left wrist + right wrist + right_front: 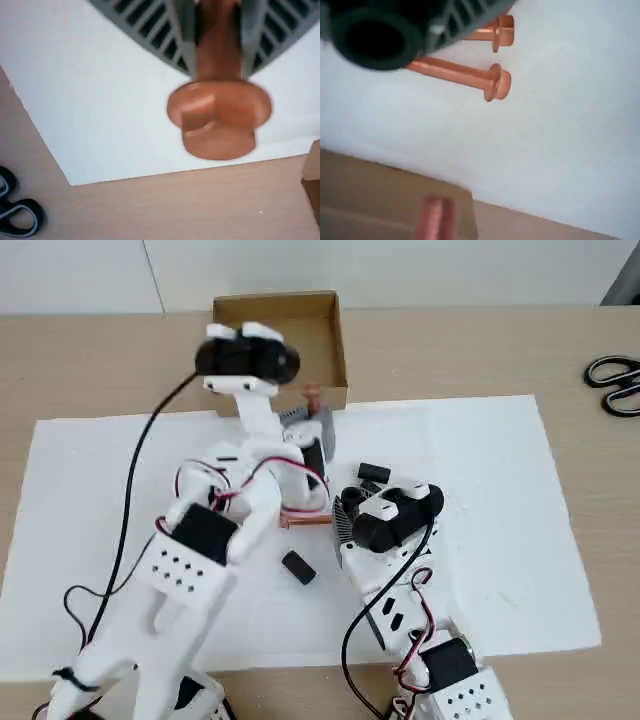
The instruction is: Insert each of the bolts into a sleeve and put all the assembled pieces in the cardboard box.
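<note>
The bolt is sitting between the jaws of the left gripper. The jaws are pinching its smooth shaft, and the flanged head is sticking out past the fingertips. It is looking like a copper-coloured, rigid printed or plastic piece, so it is probably light and stiff. It is unlikely to be crushed, but the round shaft is likely to roll or twist in a loose hold. Gripping just behind the head, as here, is leaving the head free and exposing the plain end, which is the part that has to enter a sleeve. A hold farther from the head would expose less shaft.

The sleeve is lying against the ribbed jaw of the right gripper, and the jaws appear to be clamping it by its outer wall with the bore facing out. It is reading as a short, dark, hard tube. It is best taken across its sides so that the bore stays open.

Just beyond the right gripper's jaws, two loose bolts are resting flat on the white sheet, heads pointing the same way. They are easiest to take across the shaft. Spare sleeves are lying on either side of the right gripper.

The cardboard box is standing just beyond the left gripper's tips, with nothing visible inside it. Scissors are lying well apart from both grippers.
</note>
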{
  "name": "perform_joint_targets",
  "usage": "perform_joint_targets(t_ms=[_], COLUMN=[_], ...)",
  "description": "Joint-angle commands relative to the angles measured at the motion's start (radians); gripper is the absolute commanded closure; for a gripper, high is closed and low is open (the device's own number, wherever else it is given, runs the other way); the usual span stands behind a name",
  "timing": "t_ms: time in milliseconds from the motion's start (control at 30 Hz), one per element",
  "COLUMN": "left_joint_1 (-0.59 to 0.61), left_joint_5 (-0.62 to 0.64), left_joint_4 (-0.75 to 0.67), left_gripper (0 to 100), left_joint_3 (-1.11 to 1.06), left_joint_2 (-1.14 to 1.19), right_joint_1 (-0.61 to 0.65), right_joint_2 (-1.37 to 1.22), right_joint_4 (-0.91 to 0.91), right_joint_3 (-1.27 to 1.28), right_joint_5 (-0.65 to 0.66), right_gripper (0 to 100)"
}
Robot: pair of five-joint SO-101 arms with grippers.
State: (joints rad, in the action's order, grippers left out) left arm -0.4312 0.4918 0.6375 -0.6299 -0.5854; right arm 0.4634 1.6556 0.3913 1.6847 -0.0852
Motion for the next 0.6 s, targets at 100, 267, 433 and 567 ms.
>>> perform_joint_targets(t_ms=[100,267,433,567], left_joint_1=[-0.077,-0.106,-0.106,-0.106], left_joint_5=[0.002,0.002,0.002,0.002], left_joint_4=[-0.081,-0.238,-0.276,-0.276], left_gripper=[99,99,99,99], left_joint_3=[-0.071,-0.206,-0.242,-0.246], left_joint_2=[-0.124,-0.137,-0.137,-0.137], right_joint_1=[0.002,0.004,0.004,0.005], right_joint_2=[0.019,0.019,0.084,0.111], right_joint_4=[0.076,0.074,0.062,0.076], right_joint_3=[0.008,0.008,0.006,0.005], right_joint_5=[-0.017,-0.074,-0.081,-0.081], right_gripper=[99.5,99.5,99.5,99.5])
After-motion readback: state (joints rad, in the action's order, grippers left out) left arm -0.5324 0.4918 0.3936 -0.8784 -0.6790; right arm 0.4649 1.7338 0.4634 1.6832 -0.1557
